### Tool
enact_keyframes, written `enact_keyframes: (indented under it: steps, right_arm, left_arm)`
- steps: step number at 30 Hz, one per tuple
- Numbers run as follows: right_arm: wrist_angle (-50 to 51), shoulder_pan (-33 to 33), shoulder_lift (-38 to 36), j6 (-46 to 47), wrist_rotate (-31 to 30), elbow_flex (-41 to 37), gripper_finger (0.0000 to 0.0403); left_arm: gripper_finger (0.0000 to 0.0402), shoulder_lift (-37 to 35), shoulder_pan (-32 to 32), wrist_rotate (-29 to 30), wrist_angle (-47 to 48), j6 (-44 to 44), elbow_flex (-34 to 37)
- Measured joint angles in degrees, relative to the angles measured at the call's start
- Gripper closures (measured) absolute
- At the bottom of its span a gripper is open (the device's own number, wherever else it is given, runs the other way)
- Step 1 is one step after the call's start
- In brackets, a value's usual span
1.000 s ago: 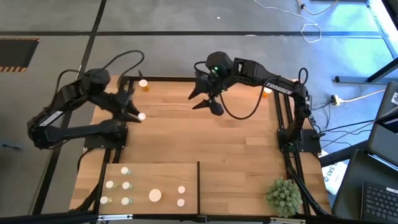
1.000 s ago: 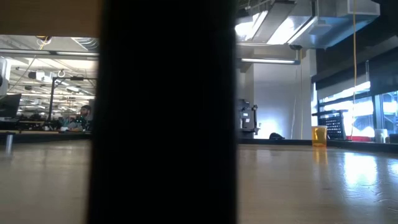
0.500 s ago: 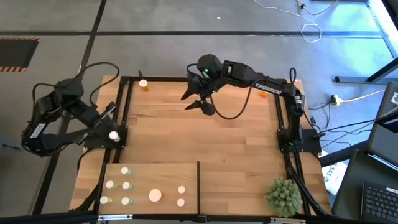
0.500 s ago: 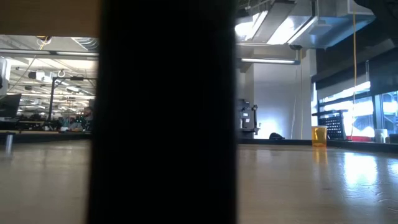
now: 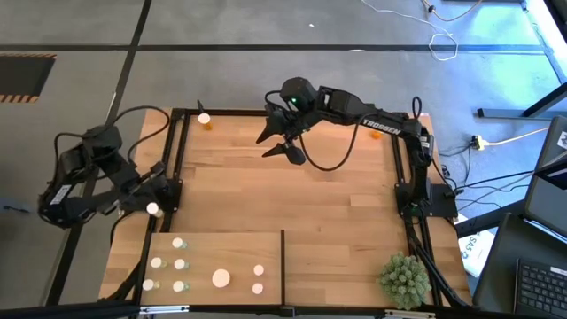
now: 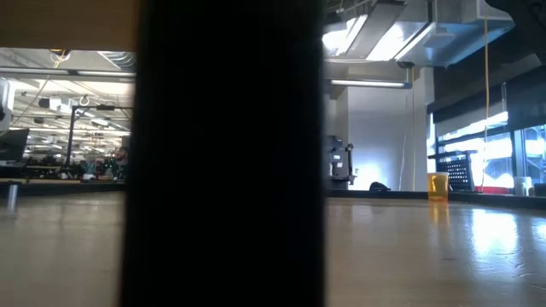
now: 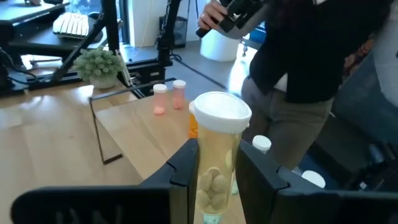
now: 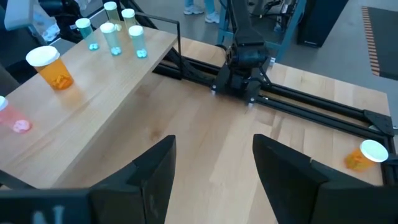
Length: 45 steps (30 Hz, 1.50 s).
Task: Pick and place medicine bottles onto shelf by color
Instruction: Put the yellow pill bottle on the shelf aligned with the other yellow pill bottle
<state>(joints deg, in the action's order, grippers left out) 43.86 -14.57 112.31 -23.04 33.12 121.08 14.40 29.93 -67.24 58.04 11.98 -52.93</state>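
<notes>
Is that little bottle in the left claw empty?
No. The bottle in the left gripper holds pale pills at its bottom, visible through its clear wall.

table (image 5: 337, 204): planked wood | on it: shelf (image 5: 221, 252) with white-capped bottles (image 5: 180, 264), orange bottle (image 5: 205, 120), plant ball (image 5: 404, 278)

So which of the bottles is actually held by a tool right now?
The yellowish white-capped bottle, clamped in the left tool above the table near its left edge; the others stand free.
</notes>
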Motion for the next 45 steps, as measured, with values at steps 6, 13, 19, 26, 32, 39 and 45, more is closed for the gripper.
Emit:
enact_keyframes:
  steps: [6,13,19,26,32,39,45]
  right_arm:
    - [0.1,0.0,0.0,0.7,-0.4,0.0,0.0186]
    - [0.1,0.0,0.0,0.9,-0.5,0.0,0.0186]
    - [0.1,0.0,0.0,0.9,-0.5,0.0,0.0186]
    - [0.1,0.0,0.0,0.9,-0.5,0.0,0.0186]
    - [0.1,0.0,0.0,0.9,-0.6,0.0,0.0186]
    - [0.1,0.0,0.0,0.9,-0.6,0.0,0.0186]
    - [0.1,0.0,0.0,0.9,-0.6,0.0,0.0186]
  left_arm:
    - [0.0327,-3.0,0.0,-0.8,-2.7,-4.2,4.9]
    - [0.0327,-3.5,0.0,-6.0,-2.9,-5.2,7.4]
    - [0.0327,-3.6,0.0,-15.9,-2.8,-2.4,7.9]
    - [0.0327,-3.6,0.0,-17.9,-0.3,-0.2,7.9]
    - [0.0327,-3.6,0.0,-17.7,4.9,8.0,7.9]
    - [0.0327,-3.6,0.0,-15.3,6.4,8.1,7.9]
    - [0.0327,-3.6,0.0,-14.7,7.1,7.9,7.9]
